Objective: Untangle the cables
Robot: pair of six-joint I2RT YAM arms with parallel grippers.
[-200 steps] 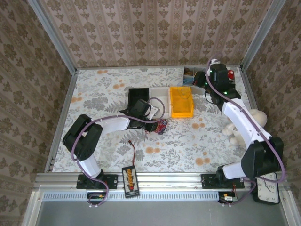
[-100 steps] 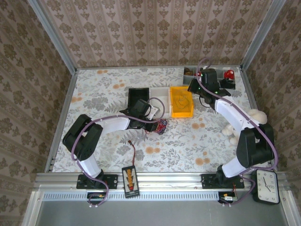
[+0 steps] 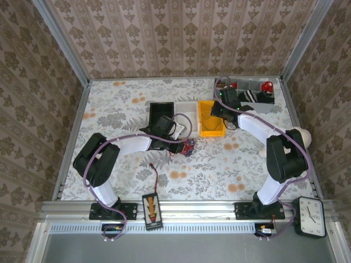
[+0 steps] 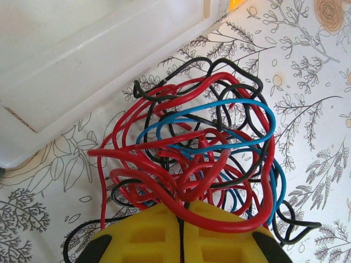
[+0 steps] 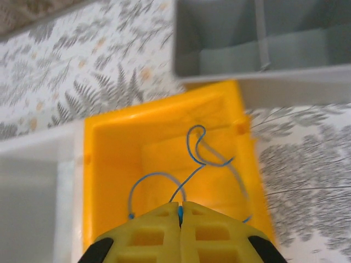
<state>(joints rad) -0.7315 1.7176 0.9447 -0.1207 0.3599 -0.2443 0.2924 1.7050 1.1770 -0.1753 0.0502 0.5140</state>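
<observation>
Cables point(image 4: 192, 164): I am seeing a red, black and blue tangle bunched right at the left fingertips. The left gripper point(image 4: 181, 211) is clenching on it, yellow fingers pressed together, with red loops running out from the seam. I am locating the tangle mid-table in the top view, just beside the near wall of the white bin point(image 4: 82, 66), over the floral table point(image 3: 126, 104). I cannot tell whether it is resting or lifted.

The right gripper point(image 5: 180, 207) is also pressing its fingers together, pinching a single blue wire point(image 5: 158, 174) at the seam. That wire is looping down inside the yellow bin point(image 5: 109, 181), and the gripper is hovering over the bin's far end. The yellow bin is sitting right of the white bin, sides touching. A black bin point(image 3: 160, 108) is standing on the white bin's left, and a grey divided bin point(image 5: 247, 44) is just far of the yellow one.
</observation>
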